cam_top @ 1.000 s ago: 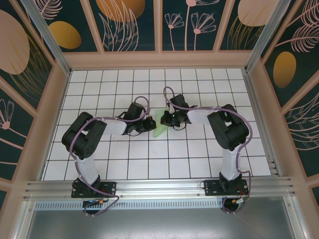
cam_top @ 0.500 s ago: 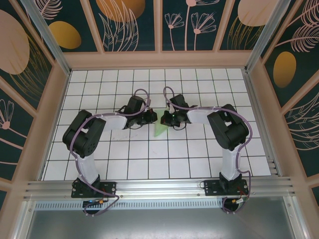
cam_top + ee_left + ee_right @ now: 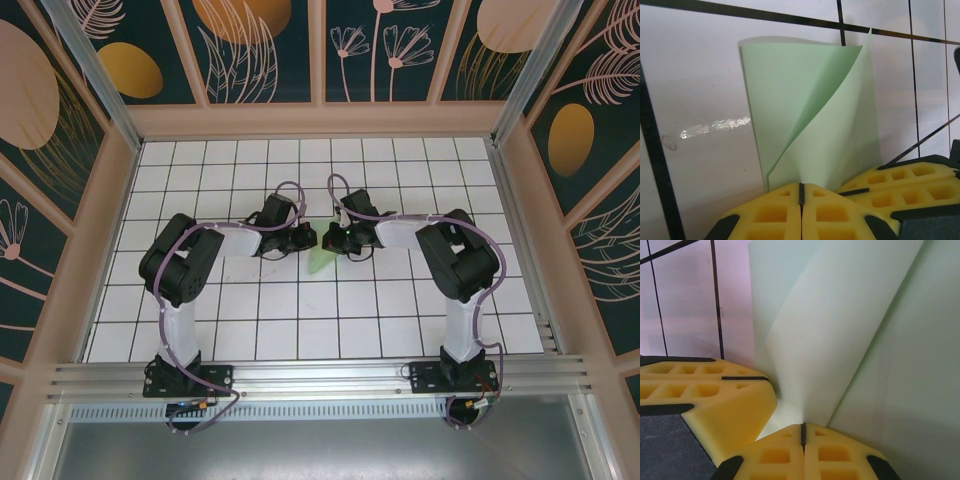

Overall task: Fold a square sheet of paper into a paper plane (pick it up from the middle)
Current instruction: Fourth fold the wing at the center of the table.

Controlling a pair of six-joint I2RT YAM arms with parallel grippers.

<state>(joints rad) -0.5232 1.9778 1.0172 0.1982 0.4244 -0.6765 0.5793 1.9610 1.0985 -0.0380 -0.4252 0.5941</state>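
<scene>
Thin square sheet of paper: matt, smooth, pale green. Yellow left gripper pads: matt, foam-like moulded cells. White table tiles: glossy, glare streak. Lower-frame rail: brushed bare metal.

Pale mint-green, unmarked folded paper ahead of yellow, square-celled fingertips of the left hand. White tabletop beyond, ruled in black grid lines. Dark teal walls, orange and peach plant motifs.

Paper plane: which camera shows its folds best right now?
Left wrist: the paper plane shows nearly whole, its overlapping flaps and edges clear. Right wrist crops it to a close-up; top external shows a small green sliver.
</scene>
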